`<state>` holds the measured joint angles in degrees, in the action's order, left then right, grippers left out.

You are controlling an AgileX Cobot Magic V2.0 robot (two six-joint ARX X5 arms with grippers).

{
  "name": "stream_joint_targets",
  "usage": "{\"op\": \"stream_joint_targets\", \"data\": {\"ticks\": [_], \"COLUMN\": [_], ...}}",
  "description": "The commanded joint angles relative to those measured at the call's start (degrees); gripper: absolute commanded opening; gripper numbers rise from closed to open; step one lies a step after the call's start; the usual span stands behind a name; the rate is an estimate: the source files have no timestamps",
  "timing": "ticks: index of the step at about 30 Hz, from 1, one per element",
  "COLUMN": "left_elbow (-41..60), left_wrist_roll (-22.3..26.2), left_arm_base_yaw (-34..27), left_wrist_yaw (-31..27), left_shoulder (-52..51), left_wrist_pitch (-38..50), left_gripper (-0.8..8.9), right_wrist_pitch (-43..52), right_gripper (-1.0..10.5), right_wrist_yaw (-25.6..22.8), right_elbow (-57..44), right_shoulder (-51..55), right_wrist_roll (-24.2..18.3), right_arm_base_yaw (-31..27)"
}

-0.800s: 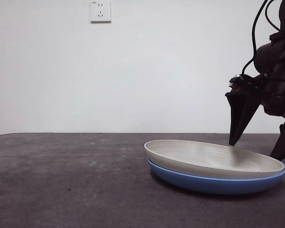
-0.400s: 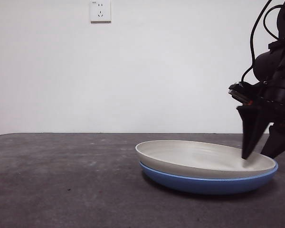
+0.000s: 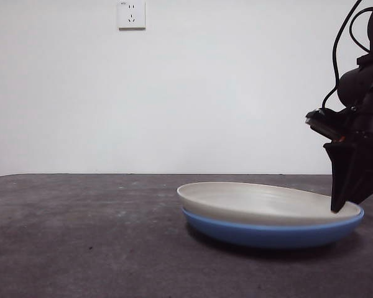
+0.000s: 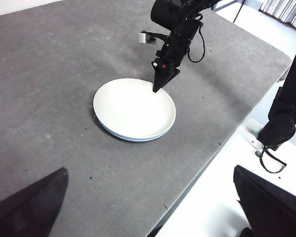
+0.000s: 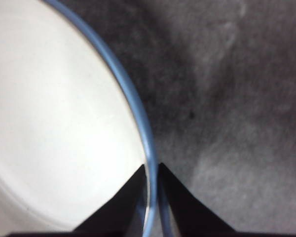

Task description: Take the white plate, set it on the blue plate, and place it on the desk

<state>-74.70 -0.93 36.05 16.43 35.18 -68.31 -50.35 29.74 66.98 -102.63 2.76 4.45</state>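
The white plate (image 3: 261,202) lies nested in the blue plate (image 3: 267,234) on the dark grey desk (image 3: 81,236), right of centre. My right gripper (image 3: 337,208) comes down from the right and is shut on the stack's right rim. In the right wrist view its jaws (image 5: 150,192) pinch the white plate (image 5: 64,123) with the blue plate's rim (image 5: 133,98) also in the narrow gap. The left wrist view shows the white plate (image 4: 133,106) and the right gripper (image 4: 154,90) from afar. My left gripper (image 4: 148,207) hangs open high above the desk, holding nothing.
A wall socket (image 3: 131,14) sits high on the white back wall. The desk runs far back behind the plates to the wall.
The stacked plates slid a little to the left and began to lift. The right gripper moved over the right rim, came down, and its jaws went from spread apart to shut on the rim.
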Motion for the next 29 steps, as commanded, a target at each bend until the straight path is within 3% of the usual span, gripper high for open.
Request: {"op": "stream_joint_targets", "data": {"ticks": [1, 8, 13, 29], "left_elbow": [-0.63, -0.63, -0.63, -0.63], "left_wrist_roll": [0.26, 0.28, 0.28, 0.31], "left_arm_base_yaw": [0.39, 0.39, 0.39, 0.39], "left_wrist_yaw": [0.15, 0.15, 0.15, 0.15], "left_shoulder": [0.22, 0.22, 0.22, 0.22], "left_wrist_pitch": [0.63, 0.63, 0.66, 1.99], "left_gripper": [5.68, 5.68, 5.68, 5.68], "right_wrist_pitch": [-1.86, -7.04, -7.28, -0.72], "right_gripper": [0.1, 0.1, 0.1, 0.1], "right_wrist_yaw": [1.38, 1.79, 1.64, -1.36], "right_elbow": [3.10, 10.93, 15.52, 16.06], "right_shoulder": [-0.96, -0.63, -0.66, -8.52], "right_wrist_roll": [-0.46, 0.33, 4.48, 10.14], "right_arm_base_yaw": [-0.24, 2.73, 6.54, 16.13]}}
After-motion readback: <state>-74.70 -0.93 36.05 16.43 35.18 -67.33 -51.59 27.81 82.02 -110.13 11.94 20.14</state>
